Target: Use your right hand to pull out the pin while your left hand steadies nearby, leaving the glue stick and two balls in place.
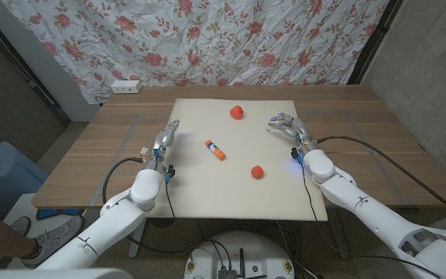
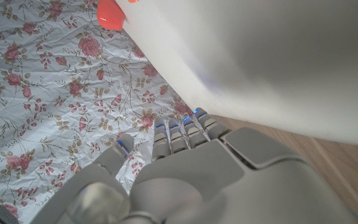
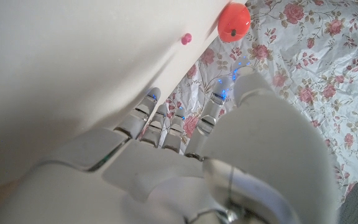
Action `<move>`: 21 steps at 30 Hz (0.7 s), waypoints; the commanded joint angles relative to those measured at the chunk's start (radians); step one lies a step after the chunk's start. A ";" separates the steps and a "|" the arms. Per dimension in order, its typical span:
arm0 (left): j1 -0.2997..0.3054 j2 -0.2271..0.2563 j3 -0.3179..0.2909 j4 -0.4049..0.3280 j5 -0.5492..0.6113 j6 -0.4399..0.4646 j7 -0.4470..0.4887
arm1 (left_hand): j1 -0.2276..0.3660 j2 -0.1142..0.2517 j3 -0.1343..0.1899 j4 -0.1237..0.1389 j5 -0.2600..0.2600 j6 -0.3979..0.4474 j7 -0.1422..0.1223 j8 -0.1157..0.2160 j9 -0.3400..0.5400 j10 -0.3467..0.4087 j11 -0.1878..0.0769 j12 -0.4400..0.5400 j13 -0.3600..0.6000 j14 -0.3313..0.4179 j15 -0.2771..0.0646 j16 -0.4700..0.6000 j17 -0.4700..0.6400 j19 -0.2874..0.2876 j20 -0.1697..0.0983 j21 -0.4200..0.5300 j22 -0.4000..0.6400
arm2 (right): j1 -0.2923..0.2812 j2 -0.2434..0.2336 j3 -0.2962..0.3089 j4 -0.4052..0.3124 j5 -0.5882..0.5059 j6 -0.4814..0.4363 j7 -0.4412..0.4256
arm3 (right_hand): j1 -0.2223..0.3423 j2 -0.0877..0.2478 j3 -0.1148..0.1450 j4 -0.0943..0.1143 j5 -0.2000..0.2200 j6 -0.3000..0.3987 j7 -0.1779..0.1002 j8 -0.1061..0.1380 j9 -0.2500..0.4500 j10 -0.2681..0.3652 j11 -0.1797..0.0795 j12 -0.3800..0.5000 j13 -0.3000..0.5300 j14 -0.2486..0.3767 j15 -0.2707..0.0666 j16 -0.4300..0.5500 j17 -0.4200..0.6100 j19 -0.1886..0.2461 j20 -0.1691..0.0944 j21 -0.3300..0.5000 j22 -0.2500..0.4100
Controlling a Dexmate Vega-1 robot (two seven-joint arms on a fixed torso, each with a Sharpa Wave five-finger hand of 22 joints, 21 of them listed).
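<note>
**A:** Going left to right in the head view: the left robot hand (image 1: 166, 139) hovers left of centre at the white mat's (image 1: 207, 194) left edge, above the worktop (image 1: 91, 155). It holds nothing, and its fingers are wide open. Then the glue stick (image 1: 214, 150) near centre, one red ball (image 1: 238, 112) at upper centre, another ball (image 1: 258, 171) below it. The right robot hand (image 1: 285, 125) is right of centre, fingers loosely apart and empty.

**B:** And the pin?

**A:** In the right wrist view, the pin (image 3: 186, 39) shows in the upper middle of the frame: a tiny pink rounded head standing on the mat, just beside the ball (image 3: 234, 22), past the fingertips (image 3: 152, 98).

**B:** So how should the pull go?

**A:** I'd judge: reach forward, pinch only the head between thumb and a finger, and lift straight up. The ball is close, so come in from the side away from it. The left robot hand should stay put above the mat's edge.
</note>
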 commanded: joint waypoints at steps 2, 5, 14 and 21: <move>-0.011 0.005 0.001 0.011 -0.004 -0.006 -0.010 | 0.011 0.106 0.008 0.002 -0.004 0.006 0.006 0.006 -0.001 0.008 0.004 0.001 -0.001 0.009 0.002 0.000 0.001 -0.003 -0.019 -0.003 0.003 | 0.017 -0.005 -0.010 0.013 -0.002 0.010 0.035 | -0.025 -0.013 -0.012 0.008 0.015 -0.059 0.000 -0.037 -0.006 -0.023 0.002 -0.001 0.001 -0.015 0.004 -0.010 0.000 -0.009 0.010 -0.001 0.002; -0.012 0.004 -0.001 0.014 -0.005 -0.014 -0.009 | 0.011 0.106 0.008 0.002 -0.004 0.006 0.005 0.006 -0.001 0.008 0.003 0.001 -0.001 0.009 0.002 0.000 0.001 -0.002 -0.019 -0.003 0.003 | 0.018 -0.007 -0.009 0.013 -0.001 0.016 0.042 | -0.038 -0.017 -0.017 0.013 0.018 -0.088 0.000 -0.055 -0.008 -0.030 0.003 0.000 0.001 -0.019 0.006 -0.012 0.001 -0.015 0.013 -0.001 0.002; -0.015 -0.005 -0.010 0.033 -0.017 -0.055 -0.014 | 0.011 0.106 0.008 0.002 -0.004 0.005 0.003 0.005 -0.001 0.007 0.006 0.000 -0.001 0.008 0.002 -0.001 0.001 0.001 -0.020 -0.002 0.003 | 0.020 -0.027 -0.006 0.000 0.014 0.026 0.088 | -0.088 -0.035 -0.032 0.019 0.035 -0.246 0.002 -0.158 -0.020 -0.071 0.010 -0.001 0.000 -0.052 0.022 -0.029 0.003 -0.040 0.021 -0.001 0.002; -0.027 -0.021 -0.020 0.062 -0.035 -0.103 -0.023 | 0.011 0.105 0.008 0.001 -0.004 0.000 0.001 0.003 -0.001 0.005 0.004 -0.001 -0.001 0.006 0.002 -0.002 0.001 0.003 -0.019 -0.001 0.003 | 0.012 -0.043 0.003 -0.014 0.045 0.044 0.134 | -0.122 -0.046 -0.041 0.024 0.045 -0.342 0.003 -0.220 -0.021 -0.108 0.014 -0.003 0.000 -0.081 0.034 -0.040 0.003 -0.062 0.027 -0.002 0.002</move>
